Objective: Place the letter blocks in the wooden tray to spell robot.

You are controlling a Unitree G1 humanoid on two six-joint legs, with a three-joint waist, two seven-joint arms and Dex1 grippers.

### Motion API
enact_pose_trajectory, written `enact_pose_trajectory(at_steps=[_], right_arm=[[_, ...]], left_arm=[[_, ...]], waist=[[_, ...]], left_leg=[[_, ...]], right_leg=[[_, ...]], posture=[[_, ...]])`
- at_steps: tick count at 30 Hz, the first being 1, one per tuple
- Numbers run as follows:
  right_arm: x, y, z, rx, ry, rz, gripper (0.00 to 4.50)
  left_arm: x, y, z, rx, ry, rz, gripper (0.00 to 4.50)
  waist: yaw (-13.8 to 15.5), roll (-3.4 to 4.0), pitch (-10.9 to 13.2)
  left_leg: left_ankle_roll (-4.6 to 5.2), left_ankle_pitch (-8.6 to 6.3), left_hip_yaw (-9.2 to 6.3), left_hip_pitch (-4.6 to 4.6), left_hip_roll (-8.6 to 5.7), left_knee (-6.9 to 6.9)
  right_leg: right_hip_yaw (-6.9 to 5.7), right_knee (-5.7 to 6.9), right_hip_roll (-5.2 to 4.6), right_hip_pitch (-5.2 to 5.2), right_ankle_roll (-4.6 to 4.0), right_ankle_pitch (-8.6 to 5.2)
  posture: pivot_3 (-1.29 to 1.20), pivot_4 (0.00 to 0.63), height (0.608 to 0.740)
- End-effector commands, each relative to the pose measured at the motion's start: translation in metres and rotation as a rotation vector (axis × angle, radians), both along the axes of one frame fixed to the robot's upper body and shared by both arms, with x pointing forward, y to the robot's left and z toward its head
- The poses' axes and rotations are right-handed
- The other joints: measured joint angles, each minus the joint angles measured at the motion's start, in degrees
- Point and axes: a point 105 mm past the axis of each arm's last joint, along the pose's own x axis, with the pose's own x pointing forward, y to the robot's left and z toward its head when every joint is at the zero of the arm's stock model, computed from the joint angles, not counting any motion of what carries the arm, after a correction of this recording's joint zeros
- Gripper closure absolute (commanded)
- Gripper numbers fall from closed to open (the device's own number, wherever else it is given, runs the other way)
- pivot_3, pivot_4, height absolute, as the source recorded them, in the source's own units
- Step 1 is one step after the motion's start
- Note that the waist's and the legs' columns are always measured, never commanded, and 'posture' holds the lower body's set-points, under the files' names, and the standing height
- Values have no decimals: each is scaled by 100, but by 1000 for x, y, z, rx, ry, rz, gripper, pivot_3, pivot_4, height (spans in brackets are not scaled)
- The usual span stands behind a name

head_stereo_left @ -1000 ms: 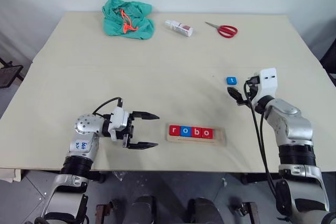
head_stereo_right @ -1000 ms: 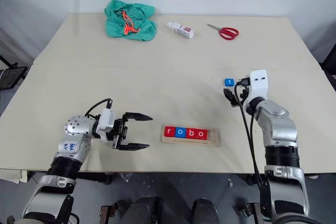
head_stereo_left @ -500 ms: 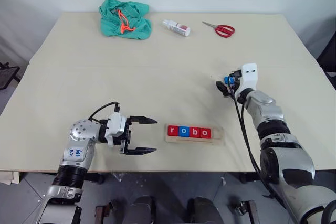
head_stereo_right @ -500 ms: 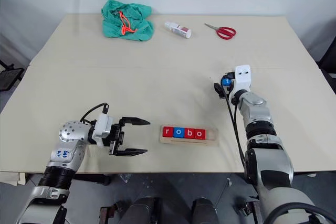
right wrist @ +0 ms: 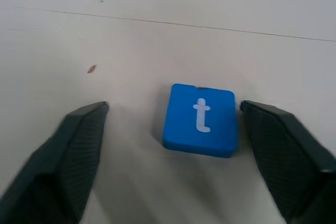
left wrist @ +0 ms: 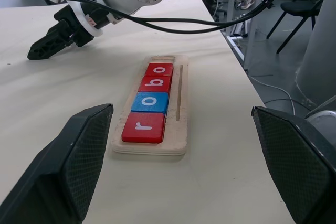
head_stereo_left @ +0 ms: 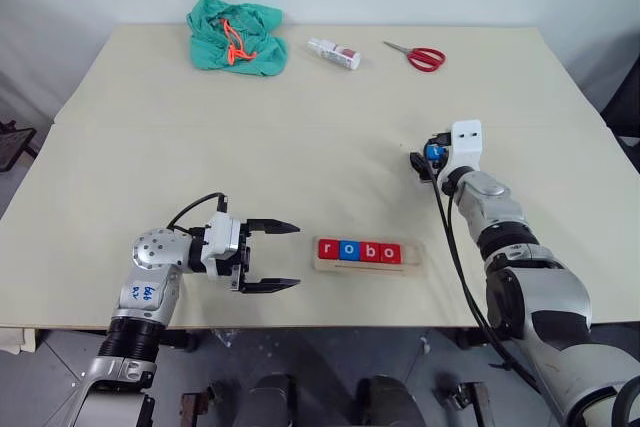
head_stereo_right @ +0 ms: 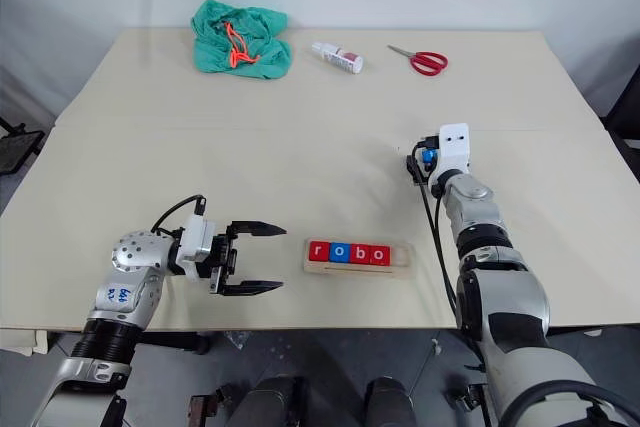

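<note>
Bright even light, soft faint shadows; right wrist view slightly blurred

L grip point(head_stereo_left: 283, 255) open, level | R grip point(right wrist: 173, 129) open, arm fwd

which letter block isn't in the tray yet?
The blue t block, lying on the table between the right tool's open fingers. The r, o, b and o blocks already sit in the wooden tray.

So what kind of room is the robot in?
Probably a lab or workshop set up for robot practice. A big plain table stands by bare pale walls, with odd test things on it: red scissors, a small bottle and a green cloth. The left wrist view shows an office chair behind.
</note>
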Motion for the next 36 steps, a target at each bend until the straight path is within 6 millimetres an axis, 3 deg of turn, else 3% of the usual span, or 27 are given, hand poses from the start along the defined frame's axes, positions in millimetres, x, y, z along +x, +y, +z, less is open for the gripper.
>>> enact_pose_trajectory(at_steps=[1,4,5,11,16,26,30,36], right_arm=[[-2,-4,-9,-1,35,-15,1947],[-3,-4,-8,-2,29,-1,2933],[-3,-4,-5,0,21,9,3031],[-19,6,10,6,-52,121,3028],[-69,14,15,7,-59,174,3028],[-141,-4,20,7,-26,47,3028],[-169,-9,12,-1,36,12,3028],[-189,-8,2,22,104,-39,3028]], left_arm=[[-1,3,7,-13,-34,7,0],[2,1,8,-16,-39,7,0],[3,1,8,-17,-40,6,0],[5,-1,8,-18,-39,-12,0],[6,-4,5,-20,-27,-42,0],[9,-9,3,-23,-6,-96,0],[8,-8,0,-17,4,-112,0],[9,-8,0,-15,6,-120,0]], waist=[[13,0,0],[24,0,0],[23,0,0],[30,0,0],[54,0,0],[79,1,0],[160,0,0],[193,1,0]], left_leg=[[0,0,-1,0,0,2],[0,0,-4,0,-2,4],[0,0,-5,0,-2,5],[0,0,-3,-1,-2,-1],[0,0,-11,-6,-2,-5],[-1,0,1,-3,-6,1],[-1,0,1,-3,-7,-1],[0,0,7,-1,-6,6]], right_leg=[[0,0,0,1,0,0],[1,1,0,3,0,0],[1,1,0,3,0,0],[1,3,0,-2,0,0],[1,6,0,-5,0,0],[11,5,-1,-6,0,0],[12,2,-1,-6,0,0],[18,4,-1,-4,0,0]], posture=[[0,150,740],[0,150,740],[0,150,740],[0,150,740],[0,150,740],[0,150,740],[0,150,740],[0,150,740]])
